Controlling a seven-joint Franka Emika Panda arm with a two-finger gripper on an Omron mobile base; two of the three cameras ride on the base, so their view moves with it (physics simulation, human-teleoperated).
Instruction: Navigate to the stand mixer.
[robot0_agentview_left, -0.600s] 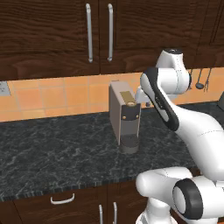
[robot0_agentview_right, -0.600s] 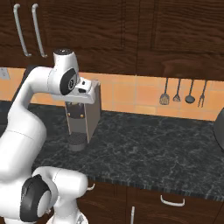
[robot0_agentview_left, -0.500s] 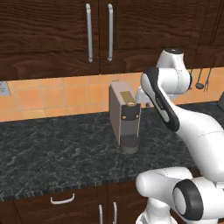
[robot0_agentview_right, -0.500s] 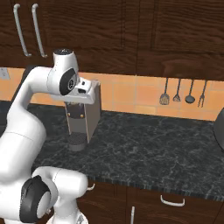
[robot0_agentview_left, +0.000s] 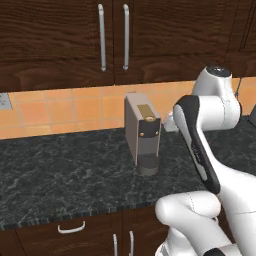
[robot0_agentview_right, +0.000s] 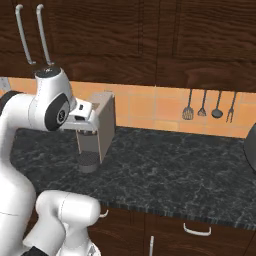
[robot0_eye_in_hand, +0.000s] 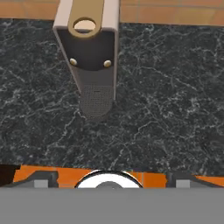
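A: Near stuff first. What's closest?

B: Lower cabinet fronts under the counter, curved drawer pull (robot0_agentview_left: 70, 228) bottom left in the left base view, another (robot0_agentview_right: 196, 230) bottom right in the right base view. Then the black marble counter (robot0_agentview_left: 60, 175), front edge running across both base views.

A: Gripper?

B: Hand is tucked by the arm's upper link, over the counter near the coffee machine. In the hand view the finger tips (robot0_eye_in_hand: 41, 178) barely peek up at the bottom, one each side. Can't tell how wide they stand. Nothing seen between them.

A: What's on the counter?

B: Boxy grey-beige coffee machine (robot0_agentview_left: 142, 132), upright, toward the back edge of the counter, round drip tray at its foot. Hand view looks down on it (robot0_eye_in_hand: 89, 52), tan top strip with a round opening, two small knobs on the dark face.

A: Stand mixer?

B: Only a dark rounded sliver (robot0_agentview_right: 251, 146) at the right edge of the right base view, over the counter's right end. Probably the mixer, too cut off to be sure. Well apart from the coffee machine.

A: Behind?

B: Orange tile backsplash (robot0_agentview_left: 60, 107), wall outlet (robot0_agentview_left: 4, 101) at far left. Four hanging utensils (robot0_agentview_right: 210, 106) on the tiles to the right. Above, dark wood upper cabinets with two long steel handles (robot0_agentview_left: 113, 37).
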